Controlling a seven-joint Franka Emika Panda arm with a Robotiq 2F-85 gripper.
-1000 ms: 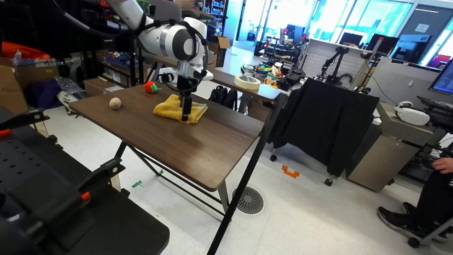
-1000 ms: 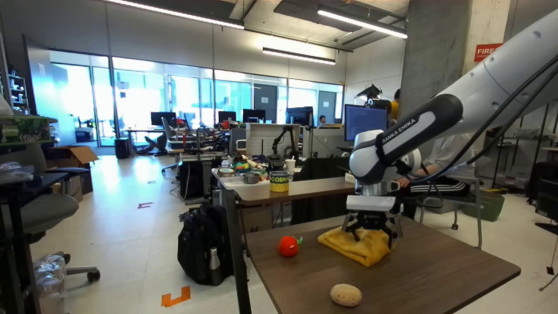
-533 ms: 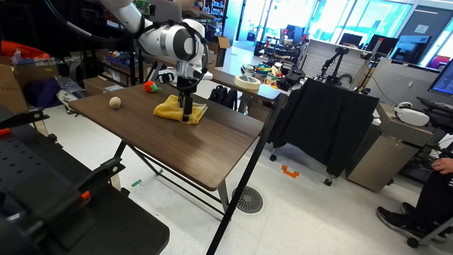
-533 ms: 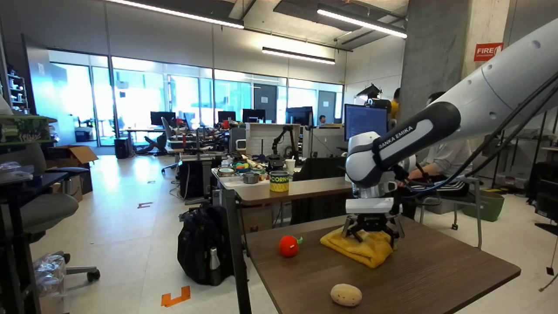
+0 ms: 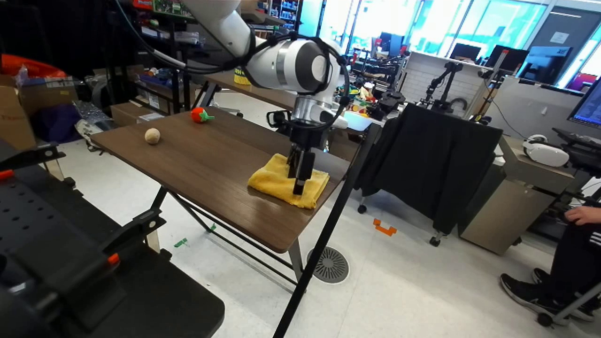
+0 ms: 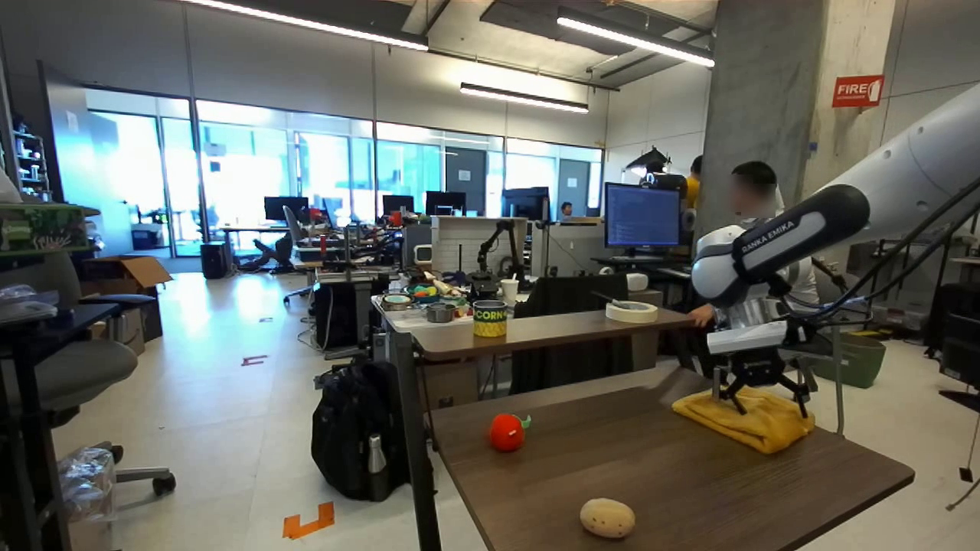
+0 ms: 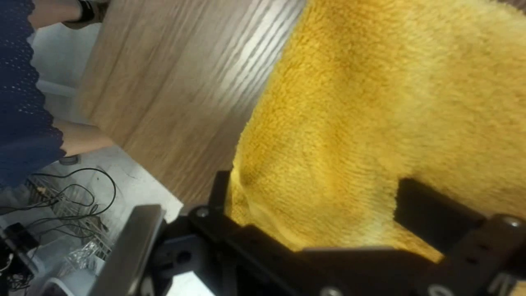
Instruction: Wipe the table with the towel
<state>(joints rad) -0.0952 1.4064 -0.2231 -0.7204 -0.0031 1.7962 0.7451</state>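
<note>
As empty, wide-spread jaws press, the folded yellow plush towel point(image 5: 274, 180) has slid frame-right, likely wiping the rectangular brown wood-grain worktop point(image 5: 202, 159).

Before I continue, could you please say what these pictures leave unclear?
Table beneath the towel: covered by it in every view.
Arm base: cut off by picture edges, both exterior views.
Seated person's face: blurred in an exterior view.
Blue garment: cut off by left edge, wrist view.
</note>
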